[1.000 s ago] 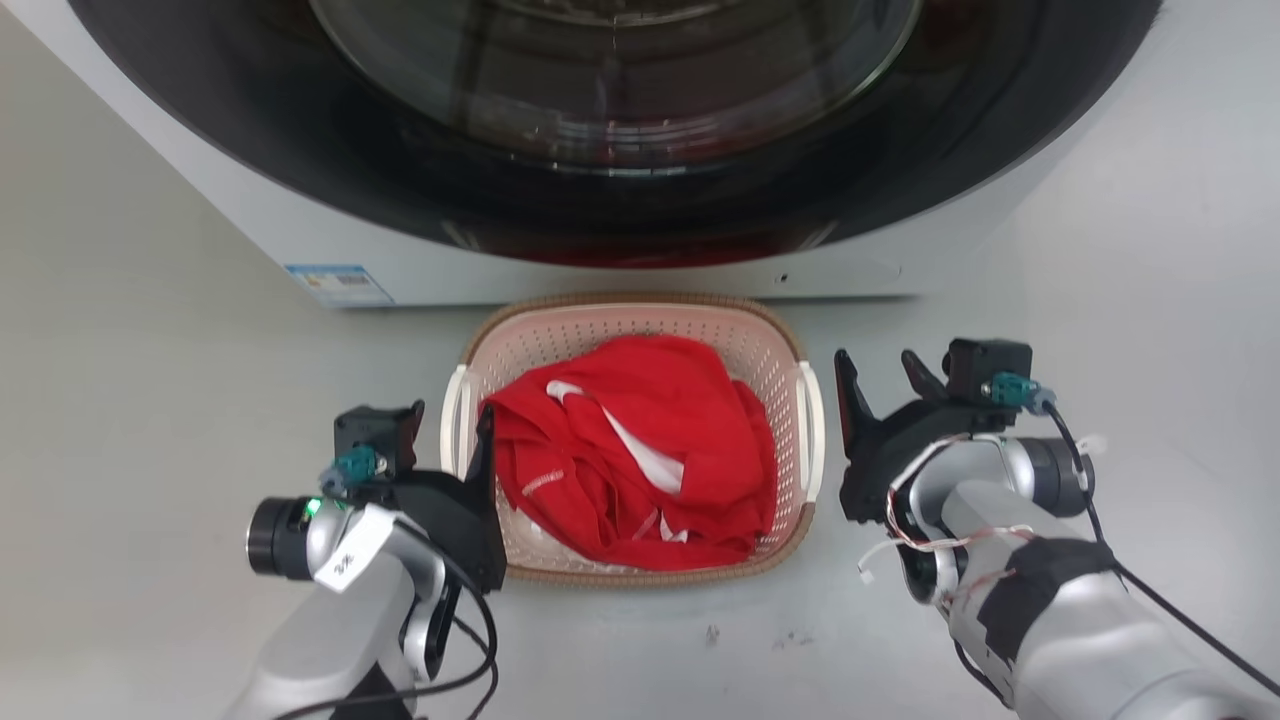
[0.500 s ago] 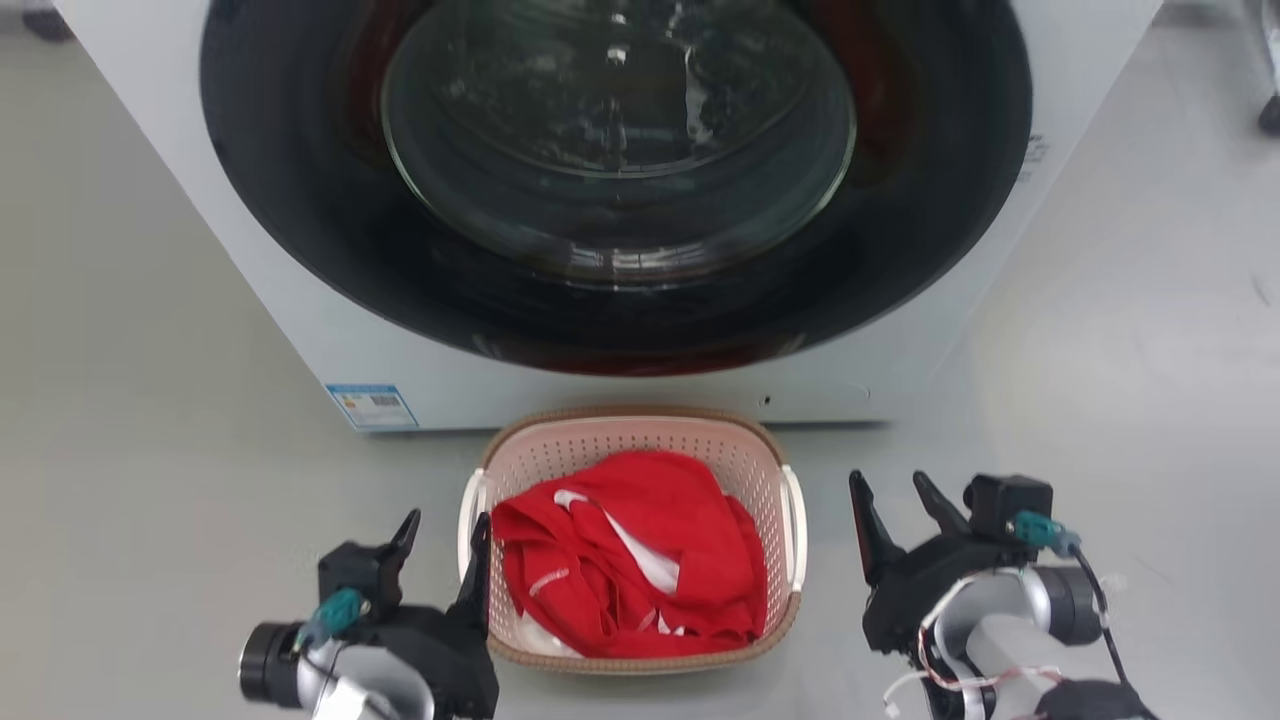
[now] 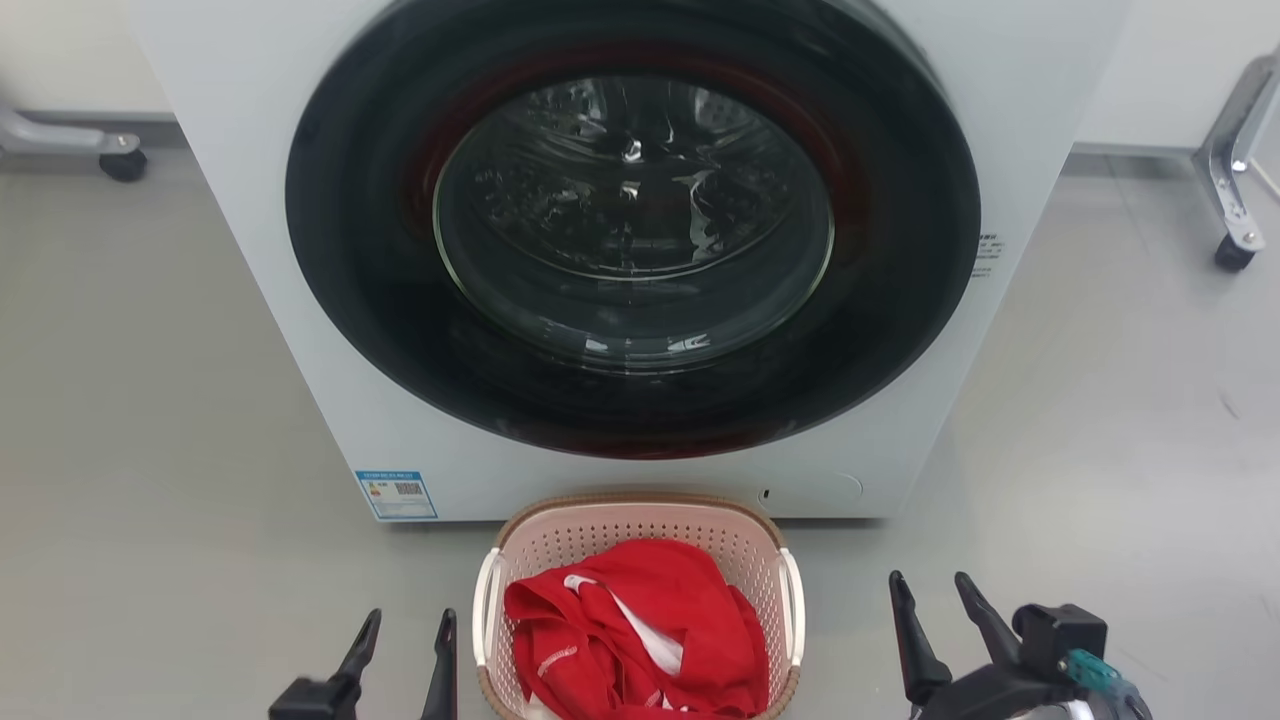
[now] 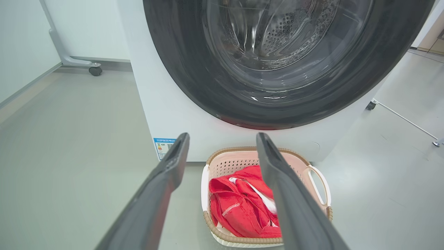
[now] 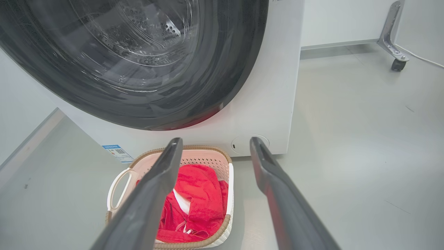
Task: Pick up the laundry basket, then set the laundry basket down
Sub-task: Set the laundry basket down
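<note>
The laundry basket (image 3: 620,522), pale pink with a brown rim and white side handles, stands on the floor in front of the washing machine, and a red garment (image 3: 640,640) is heaped in it. My left gripper (image 3: 411,620) is open just left of the basket's left handle and holds nothing. To the right of the right handle, a gap away, my right gripper (image 3: 930,582) is open and holds nothing too. In the left wrist view the basket (image 4: 225,168) lies low between and behind my left gripper's (image 4: 222,137) fingers. In the right wrist view the basket (image 5: 204,156) lies lower left of my right gripper (image 5: 215,140).
The white washing machine (image 3: 250,300), its round dark door shut, rises close behind the basket. Wheeled metal frame legs stand at the far right (image 3: 1235,250) and far left (image 3: 120,160). Grey floor spreads on both sides of the machine.
The head camera has lifted, so the whole picture slid down. My left gripper, which stood at the basket's left rim, is now apart from it; both grippers sit higher and farther back.
</note>
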Robot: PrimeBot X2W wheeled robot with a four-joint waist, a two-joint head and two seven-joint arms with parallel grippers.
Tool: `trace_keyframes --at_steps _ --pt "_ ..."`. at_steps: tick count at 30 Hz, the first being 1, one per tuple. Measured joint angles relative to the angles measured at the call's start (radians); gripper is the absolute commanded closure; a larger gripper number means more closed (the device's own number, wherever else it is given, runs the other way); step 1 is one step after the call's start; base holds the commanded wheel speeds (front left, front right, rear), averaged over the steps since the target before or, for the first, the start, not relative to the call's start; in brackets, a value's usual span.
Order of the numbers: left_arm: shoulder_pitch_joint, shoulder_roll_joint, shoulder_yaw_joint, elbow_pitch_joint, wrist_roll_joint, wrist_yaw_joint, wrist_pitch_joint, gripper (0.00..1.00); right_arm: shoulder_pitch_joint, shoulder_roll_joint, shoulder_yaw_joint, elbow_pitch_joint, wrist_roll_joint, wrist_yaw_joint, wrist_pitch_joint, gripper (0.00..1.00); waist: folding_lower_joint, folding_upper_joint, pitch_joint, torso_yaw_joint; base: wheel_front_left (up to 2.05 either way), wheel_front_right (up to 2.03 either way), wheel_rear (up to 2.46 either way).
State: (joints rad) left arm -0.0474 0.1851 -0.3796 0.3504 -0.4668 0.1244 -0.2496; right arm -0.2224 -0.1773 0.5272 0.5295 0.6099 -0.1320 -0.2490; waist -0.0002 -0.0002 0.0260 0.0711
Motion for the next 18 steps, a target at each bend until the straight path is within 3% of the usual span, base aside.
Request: trace_keyframes --at_steps 18 --pt "0.164 -0.046 0.131 -0.240 0.169 0.000 0.000 0.00 0.291 0.058 -0.253 -0.379 -0.299 0.000 0.000 0.00 0.0002 0.0002 -0.042 -0.009 0.00 0.00 0.00"
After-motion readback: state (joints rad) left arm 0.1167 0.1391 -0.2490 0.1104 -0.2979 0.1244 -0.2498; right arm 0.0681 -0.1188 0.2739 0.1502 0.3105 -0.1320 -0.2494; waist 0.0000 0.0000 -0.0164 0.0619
